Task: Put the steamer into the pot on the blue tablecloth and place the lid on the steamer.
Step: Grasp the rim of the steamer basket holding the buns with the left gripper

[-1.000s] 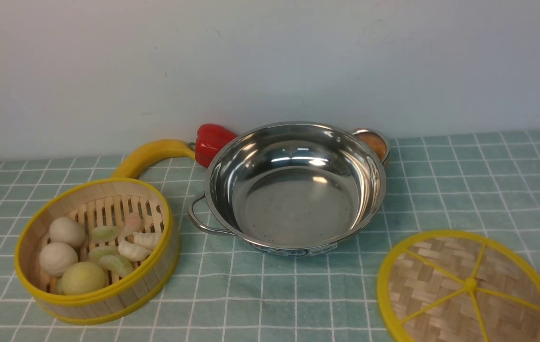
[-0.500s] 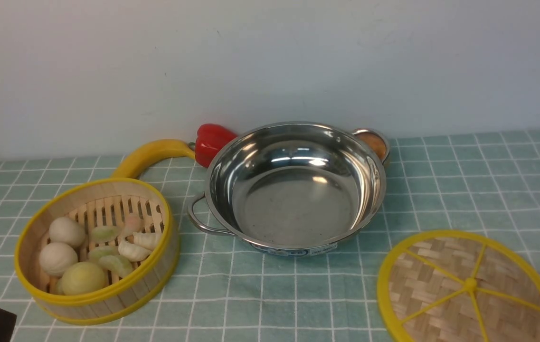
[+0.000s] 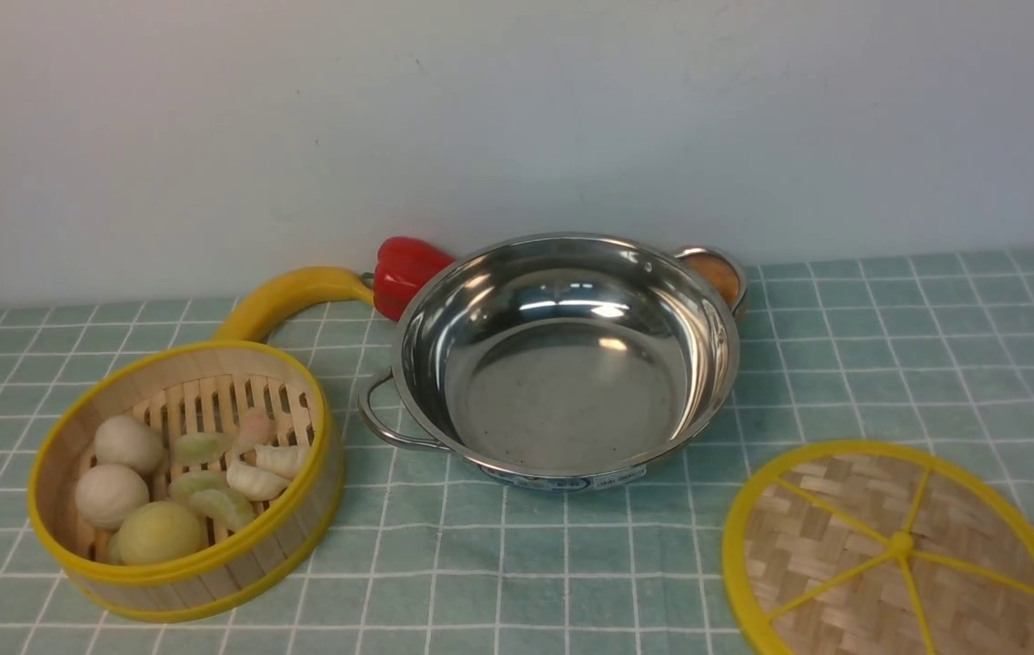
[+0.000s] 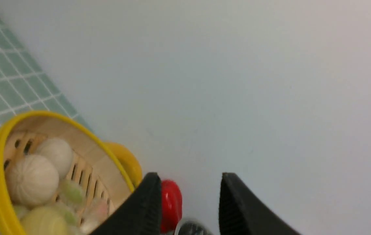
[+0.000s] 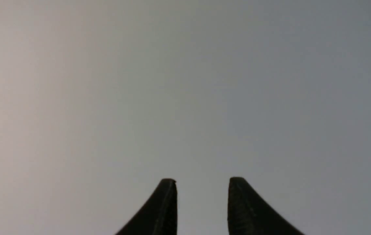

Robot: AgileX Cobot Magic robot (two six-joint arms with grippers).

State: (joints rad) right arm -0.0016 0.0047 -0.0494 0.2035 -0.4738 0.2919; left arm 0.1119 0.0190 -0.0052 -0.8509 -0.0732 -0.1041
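Note:
The steamer (image 3: 185,478), a bamboo basket with yellow rims holding buns and dumplings, sits on the blue tablecloth (image 3: 889,364) at the left; it also shows in the left wrist view (image 4: 35,169). The steel pot (image 3: 562,355) stands empty at the centre. The woven lid (image 3: 898,550) lies flat at the front right. My left gripper (image 4: 188,182) is open and empty, held away from the steamer, and does not show in the front view. My right gripper (image 5: 201,186) is open and empty, facing the plain wall.
A banana (image 3: 294,296) and a red pepper (image 3: 403,268) lie behind the steamer, against the pot's left side. An orange-brown object (image 3: 717,273) sits behind the pot's right rim. A white wall (image 3: 517,118) closes the back.
A dark tip of my left gripper showed at the front view's lower left corner half a second ago; it has now left that view. The objects have not moved.

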